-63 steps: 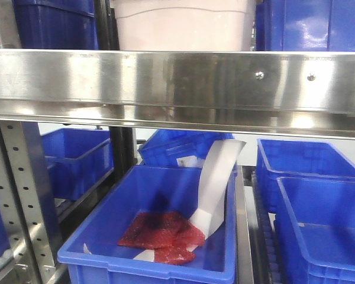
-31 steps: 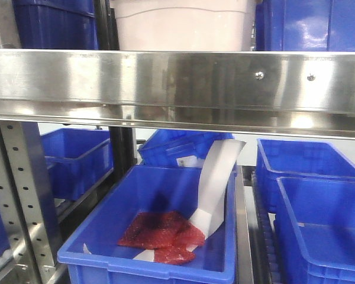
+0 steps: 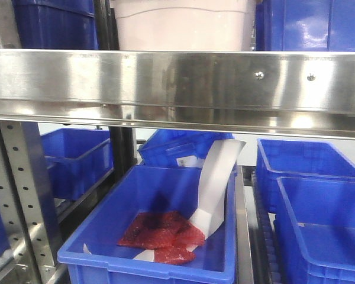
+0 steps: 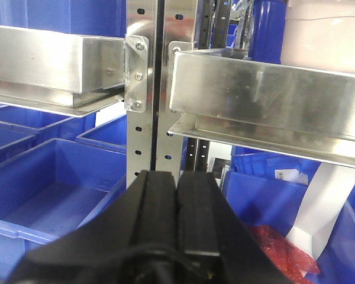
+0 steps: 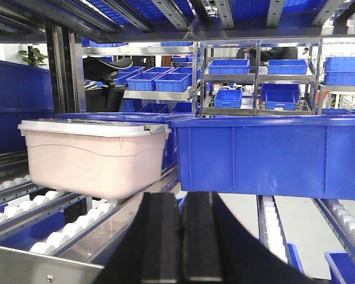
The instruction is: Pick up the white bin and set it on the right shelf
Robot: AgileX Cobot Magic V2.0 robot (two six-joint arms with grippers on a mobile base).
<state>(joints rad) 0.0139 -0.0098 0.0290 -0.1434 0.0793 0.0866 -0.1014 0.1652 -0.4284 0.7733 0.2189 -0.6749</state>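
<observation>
The main risk from here is a snag at the front rail [image 3: 177,80] of the steel shelf: the white bin [image 5: 94,155] sits on the roller lane [image 5: 47,234] behind that rail, and a pull taken too low or at an angle could catch its base on the rail's upper edge or tip it. A one-sided grip could also swing the bin into the blue crate [image 5: 266,155] standing just beside it, to its right in the right wrist view. Its flat lid [image 5: 92,127] may lift off if it is caught by the rim alone.

The left gripper [image 4: 176,195] hangs below the rail, in front of the perforated upright [image 4: 143,89], jaws clenched on nothing. The right gripper [image 5: 180,231] sits above the rail, facing the gap between bin and crate, jaws likewise pressed together and empty.

The bin is a pale pinkish-white tub with rounded corners, a curved ridge across its side, and a lighter lid overhanging slightly. It rests level on the rollers, ungrasped.
</observation>
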